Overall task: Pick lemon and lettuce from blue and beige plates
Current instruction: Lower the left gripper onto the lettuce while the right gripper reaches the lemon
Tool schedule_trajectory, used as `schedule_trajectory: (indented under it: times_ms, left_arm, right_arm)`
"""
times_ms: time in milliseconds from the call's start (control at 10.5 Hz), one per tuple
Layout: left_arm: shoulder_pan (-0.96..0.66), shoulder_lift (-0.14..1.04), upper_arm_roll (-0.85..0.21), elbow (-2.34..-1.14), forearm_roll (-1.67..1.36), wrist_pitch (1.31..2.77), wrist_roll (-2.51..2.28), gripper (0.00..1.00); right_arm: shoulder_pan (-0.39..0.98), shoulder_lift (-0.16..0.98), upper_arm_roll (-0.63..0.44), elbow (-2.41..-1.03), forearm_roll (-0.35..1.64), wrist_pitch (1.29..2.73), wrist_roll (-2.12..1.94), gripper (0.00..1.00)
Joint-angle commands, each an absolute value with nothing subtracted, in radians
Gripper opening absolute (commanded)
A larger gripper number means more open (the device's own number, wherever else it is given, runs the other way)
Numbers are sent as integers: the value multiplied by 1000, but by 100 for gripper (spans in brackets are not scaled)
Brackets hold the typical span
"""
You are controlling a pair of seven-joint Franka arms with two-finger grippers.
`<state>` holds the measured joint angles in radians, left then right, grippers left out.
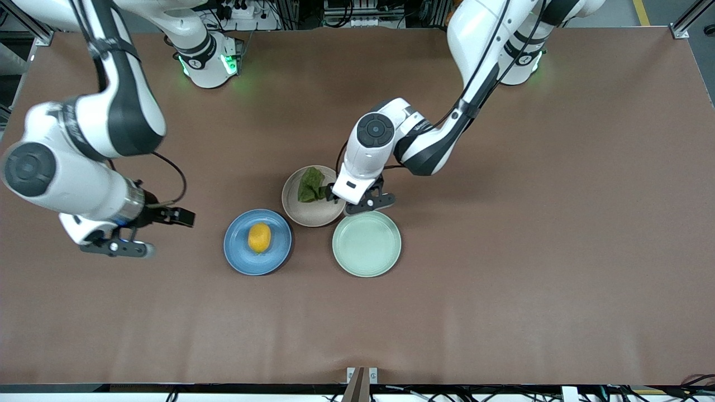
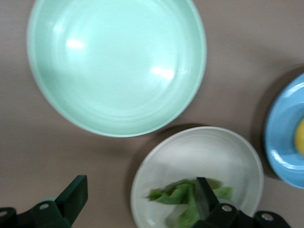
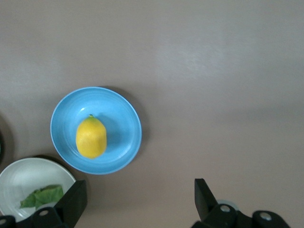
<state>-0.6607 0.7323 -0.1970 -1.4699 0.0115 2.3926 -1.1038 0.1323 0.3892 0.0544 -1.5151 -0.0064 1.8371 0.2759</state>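
While the left gripper (image 1: 366, 202) hangs wide-fingered over the beige plate's (image 1: 296, 209) edge, it could clip the rim or miss the lettuce (image 1: 310, 184); the right gripper (image 1: 146, 233), also wide, is still moving high over bare table, short of the lemon (image 1: 259, 237)

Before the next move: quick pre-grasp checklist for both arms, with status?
1. Lemon sits on blue plate: ok.
2. Lettuce lies on beige plate: ok.
3. Left gripper open: ok.
4. Left gripper over the lettuce: not ok, it is over the beige plate's rim, one finger above the leaf.
5. Right gripper open: ok.
6. Right gripper over the lemon: not ok, it is over bare table toward the right arm's end.
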Motion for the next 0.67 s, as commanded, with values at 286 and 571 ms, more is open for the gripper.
schedule_trajectory:
  times_ms: [286, 571]
  left_arm:
    - [-757, 833, -149, -1433, 35, 2519, -1143, 100]
    - [-853, 862, -80, -1401, 32, 2519, -1166, 100]
  right_arm:
    - [182, 486, 54, -1500, 2, 1979, 279, 100]
    - [209, 525, 52, -1500, -8, 2002, 276, 100]
